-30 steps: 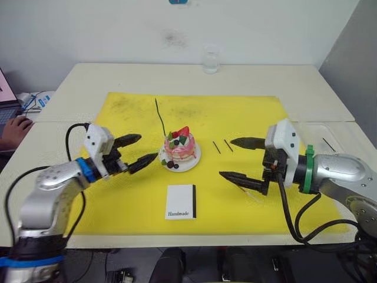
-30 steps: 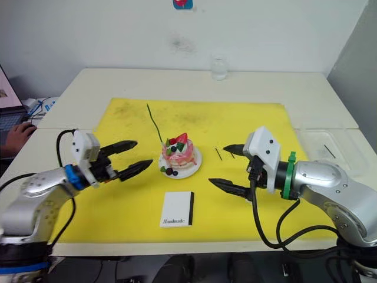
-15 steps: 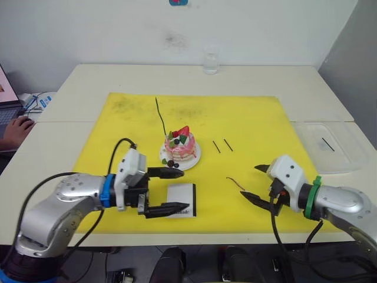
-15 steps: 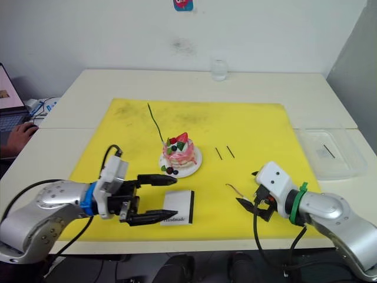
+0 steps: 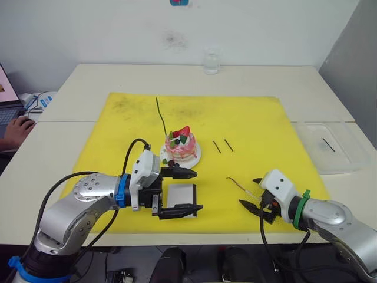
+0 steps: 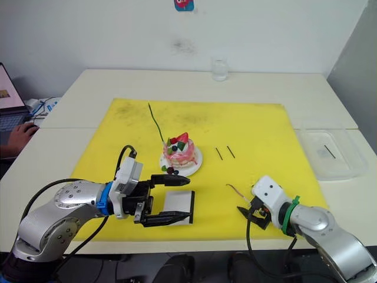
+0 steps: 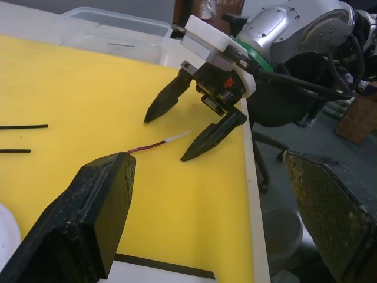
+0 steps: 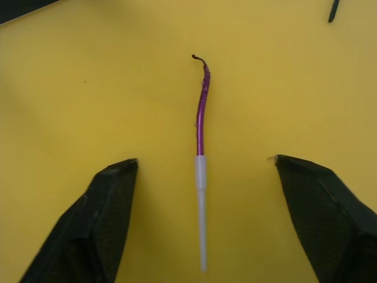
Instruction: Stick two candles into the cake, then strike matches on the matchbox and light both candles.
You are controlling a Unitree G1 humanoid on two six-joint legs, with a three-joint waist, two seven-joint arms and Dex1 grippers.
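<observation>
Lying flat on the yellow mat, the reddish-brown candle waits between the right gripper's spread fingers, ungrasped. Green candle already stands in the cake. Left gripper, open and empty, straddles the matchbox. Both matches lie unlit; nothing blocks the pickup.

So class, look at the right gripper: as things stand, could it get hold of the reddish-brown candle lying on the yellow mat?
Probably yes. The right gripper is open with a finger either side of the reddish-brown candle, which lies flat on the yellow mat with nothing between them.
</observation>
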